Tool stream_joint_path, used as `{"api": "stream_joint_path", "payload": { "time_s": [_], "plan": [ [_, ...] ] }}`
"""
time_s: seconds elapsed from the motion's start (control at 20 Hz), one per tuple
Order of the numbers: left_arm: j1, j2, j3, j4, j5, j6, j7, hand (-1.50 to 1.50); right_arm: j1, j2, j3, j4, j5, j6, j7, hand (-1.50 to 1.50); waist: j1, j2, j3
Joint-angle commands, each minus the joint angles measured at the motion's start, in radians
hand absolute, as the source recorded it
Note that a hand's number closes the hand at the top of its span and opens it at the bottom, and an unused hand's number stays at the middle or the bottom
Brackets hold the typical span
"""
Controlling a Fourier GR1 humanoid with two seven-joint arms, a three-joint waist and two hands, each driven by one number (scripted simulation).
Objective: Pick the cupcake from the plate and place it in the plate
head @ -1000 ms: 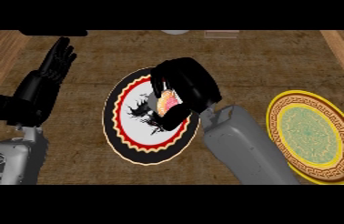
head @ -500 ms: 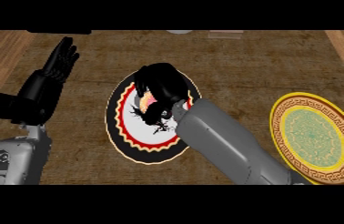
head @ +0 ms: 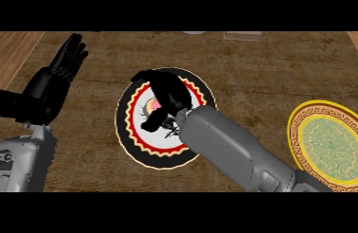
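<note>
A black plate with a red and cream rim (head: 133, 142) lies at the middle of the counter. My right hand (head: 169, 92) is over its centre, fingers curled downward and thumb pointing to the lower left. The cupcake is almost wholly hidden under this hand; only a pale pinkish bit (head: 149, 106) shows at the hand's left edge. The right forearm (head: 237, 151) crosses the plate's right side. A yellow plate with a green centre (head: 299, 128) lies at the right edge, with nothing on it. My left hand (head: 61, 73) rests open at the left, fingers up.
A brown mat (head: 265, 71) covers most of the counter, with lighter wood (head: 17, 52) at the far left. Two small pale things (head: 242, 35) sit at the back edge, cut off by the view.
My right hand has shifted left and slightly down across the black plate, and the forearm has swung in over the plate's right side. The cupcake, visible a second ago, is now mostly covered. The left hand is unmoved.
</note>
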Motion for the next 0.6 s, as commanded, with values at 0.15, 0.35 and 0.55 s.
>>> {"api": "stream_joint_path", "payload": {
  "time_s": [0.15,0.35,0.55],
  "plan": [
    [-0.009,0.004,0.006,0.007,0.005,-0.009,0.008,0.00,-0.006,0.000,0.000,0.000,-0.198,-0.199,-0.138,-1.50,0.008,0.000,0.001],
    [0.010,-0.034,-0.007,0.002,-0.022,0.031,-0.018,0.00,-0.029,0.000,-0.093,0.000,-0.337,-0.165,-0.223,-1.50,-0.015,-0.003,0.001],
    [-0.037,0.015,0.040,0.032,-0.005,0.014,0.023,0.00,-0.015,0.000,-0.184,0.037,-0.393,-0.134,-0.305,-1.50,-0.052,-0.008,0.001]
  ]
}}
